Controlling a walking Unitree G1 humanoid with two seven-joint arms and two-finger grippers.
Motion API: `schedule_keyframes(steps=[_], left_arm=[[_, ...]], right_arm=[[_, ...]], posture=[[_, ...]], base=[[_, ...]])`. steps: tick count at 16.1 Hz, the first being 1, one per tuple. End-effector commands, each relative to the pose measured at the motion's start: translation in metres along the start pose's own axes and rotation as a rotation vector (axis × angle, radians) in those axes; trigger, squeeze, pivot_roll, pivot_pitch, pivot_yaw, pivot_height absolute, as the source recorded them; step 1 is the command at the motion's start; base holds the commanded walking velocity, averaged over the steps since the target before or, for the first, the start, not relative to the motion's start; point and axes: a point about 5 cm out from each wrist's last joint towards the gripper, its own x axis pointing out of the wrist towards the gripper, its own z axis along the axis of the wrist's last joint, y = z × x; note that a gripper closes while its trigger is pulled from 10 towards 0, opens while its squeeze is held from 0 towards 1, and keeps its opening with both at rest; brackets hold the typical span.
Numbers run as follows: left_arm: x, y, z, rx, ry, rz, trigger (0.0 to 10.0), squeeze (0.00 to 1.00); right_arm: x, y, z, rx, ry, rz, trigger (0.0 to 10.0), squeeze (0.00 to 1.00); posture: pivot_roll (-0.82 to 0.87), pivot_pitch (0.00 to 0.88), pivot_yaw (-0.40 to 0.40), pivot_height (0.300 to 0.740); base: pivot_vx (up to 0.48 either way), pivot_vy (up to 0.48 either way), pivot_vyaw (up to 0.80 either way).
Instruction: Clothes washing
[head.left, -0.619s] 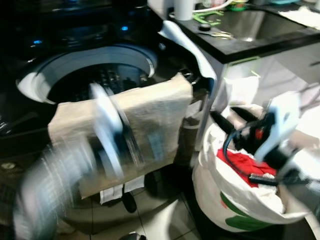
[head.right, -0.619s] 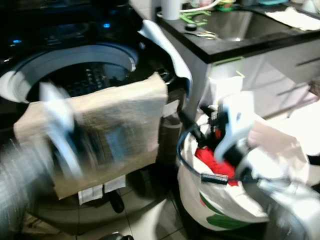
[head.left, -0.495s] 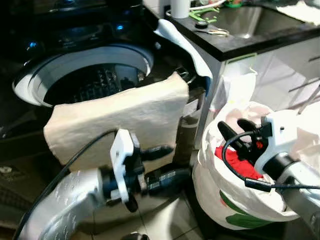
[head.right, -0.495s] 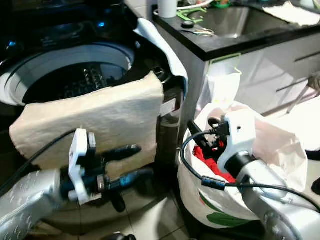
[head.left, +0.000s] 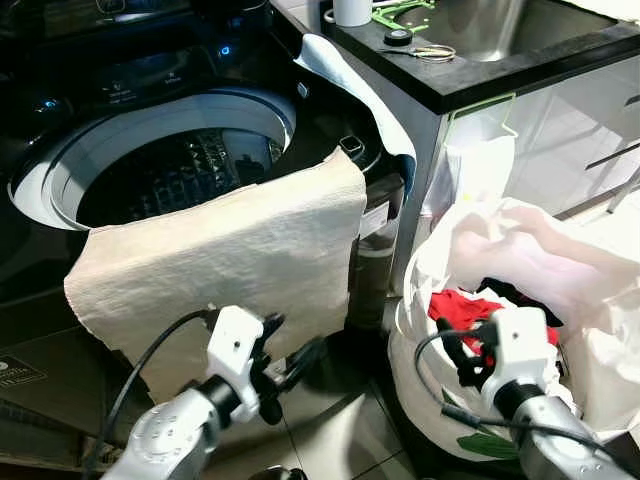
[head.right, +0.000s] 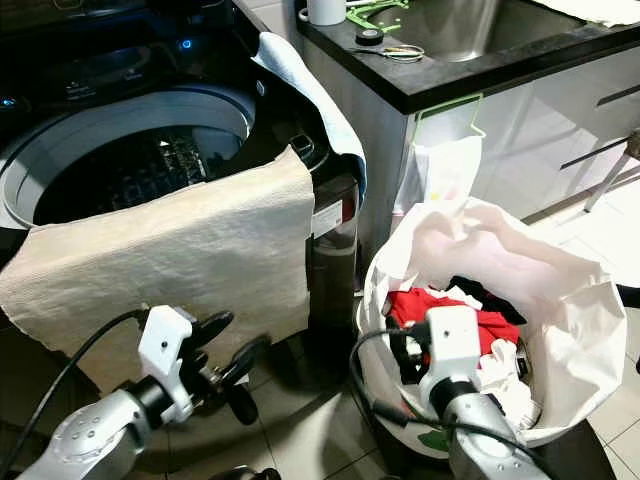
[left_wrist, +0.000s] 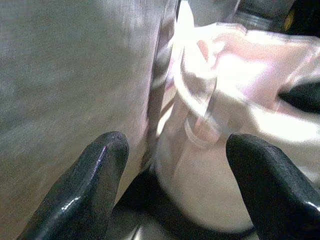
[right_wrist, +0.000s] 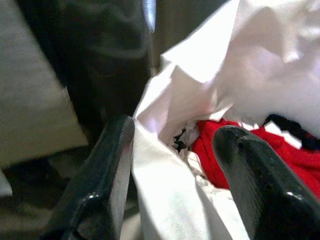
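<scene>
A black top-loading washer (head.left: 60, 175) stands open, its dark drum (head.left: 180, 170) showing. A beige towel (head.left: 230, 245) hangs over the washer's front edge. To the right on the floor sits a white laundry bag (head.left: 540, 260) holding a red garment (head.left: 465, 305) and dark clothes (head.left: 515, 293). My left gripper (head.left: 295, 345) is open, low in front of the towel's lower edge, holding nothing. My right gripper (head.left: 455, 352) is open at the bag's near rim; in the right wrist view its fingers (right_wrist: 105, 170) straddle the white rim, with the red garment (right_wrist: 280, 155) just beyond.
A pale blue cloth (head.left: 350, 80) drapes over the washer's right side. A black counter (head.left: 470, 80) with a steel sink (head.left: 480, 25) and scissors (head.left: 425, 50) stands behind the bag. A green hook (head.left: 480, 112) holds a white bag on the cabinet. Tiled floor (head.left: 330, 440) lies below.
Both arms have dropped lower and closer to me. The right gripper went from over the red clothes to the bag's near rim. The camera also shifted, and the blur is gone.
</scene>
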Motion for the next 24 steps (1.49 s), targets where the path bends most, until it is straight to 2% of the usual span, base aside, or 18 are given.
schedule_keyframes(steps=[1,3,4,6,7,8,9,11,14,16,18,21,22,23,24], left_arm=[[-0.001,-0.001,0.005,-0.034,-0.043,0.011,10.0,0.00],[-0.001,-0.013,0.021,-0.022,-0.126,-0.040,10.0,0.00],[0.000,-0.015,0.023,0.001,-0.148,-0.039,10.0,0.00],[0.004,-0.016,0.023,-0.014,-0.172,-0.005,10.0,0.00],[0.005,-0.019,0.023,-0.039,-0.182,-0.009,10.0,0.00],[0.006,-0.018,0.011,-0.038,-0.141,-0.011,10.0,0.00],[0.008,-0.016,0.000,0.005,-0.074,0.000,10.0,0.00],[0.011,-0.017,-0.001,0.055,-0.050,-0.031,10.0,0.00],[0.019,-0.014,0.010,-0.024,-0.113,-0.036,10.0,0.00],[0.023,-0.011,0.011,0.006,-0.107,-0.024,10.0,0.00],[0.023,-0.013,0.018,-0.005,-0.134,-0.048,10.0,0.00],[0.022,-0.014,0.017,0.004,-0.123,-0.067,10.0,0.00],[0.022,-0.014,0.018,0.004,-0.130,-0.060,10.0,0.00],[0.022,-0.014,0.022,-0.007,-0.149,-0.062,10.0,0.00],[0.022,-0.014,0.023,-0.005,-0.148,-0.062,10.0,0.00]], right_arm=[[-0.002,0.002,0.000,-0.057,-0.017,0.029,10.0,0.00],[-0.007,0.006,0.026,-0.178,-0.189,0.116,10.0,0.00],[-0.004,0.003,0.029,-0.206,-0.212,0.123,10.0,0.00],[0.001,-0.002,0.017,-0.248,-0.163,0.132,10.0,0.00],[0.000,-0.005,0.003,-0.247,-0.103,0.134,10.0,0.00],[-0.002,-0.013,-0.021,-0.231,-0.001,0.092,10.0,0.00],[-0.002,-0.022,-0.035,-0.216,0.065,0.019,10.0,0.00],[-0.003,-0.030,-0.041,-0.165,0.081,-0.056,10.0,0.00],[-0.002,-0.034,-0.040,-0.116,0.057,-0.109,10.0,0.00],[0.002,-0.049,-0.043,-0.122,0.078,-0.240,10.0,0.00],[0.002,-0.068,-0.035,-0.093,0.045,-0.361,10.0,0.00],[0.001,-0.083,-0.037,-0.126,0.062,-0.378,10.0,0.00],[0.000,-0.089,-0.034,-0.123,0.044,-0.417,10.0,0.00],[0.000,-0.095,-0.021,-0.093,-0.032,-0.460,10.0,0.00],[0.001,-0.096,-0.016,-0.078,-0.060,-0.444,10.0,0.00]], posture=[[-0.06,0.096,0.103,0.740],[-0.06,0.094,0.051,0.740],[-0.06,0.089,0.031,0.740],[-0.07,0.076,0.016,0.740],[-0.07,0.065,0.016,0.740],[-0.07,0.054,0.024,0.740],[-0.07,0.051,0.033,0.740],[-0.08,0.048,0.053,0.740],[-0.08,0.053,0.073,0.740],[-0.08,0.055,0.072,0.740],[-0.08,0.056,0.074,0.740],[-0.08,0.056,0.074,0.740],[-0.08,0.055,0.074,0.740],[-0.08,0.056,0.073,0.740],[-0.07,0.052,0.073,0.740]], base=[[0.000,0.000,0.00],[0.000,0.000,0.00],[0.000,0.000,0.00],[0.000,0.000,0.00],[0.000,0.000,0.00],[0.000,0.000,0.00],[0.000,0.000,0.00],[0.000,0.000,0.00],[0.000,0.000,0.00],[0.000,0.000,0.00],[0.000,0.000,0.00],[0.000,0.000,0.00],[0.000,0.000,0.00],[0.000,0.000,0.00],[0.000,0.000,0.00]])
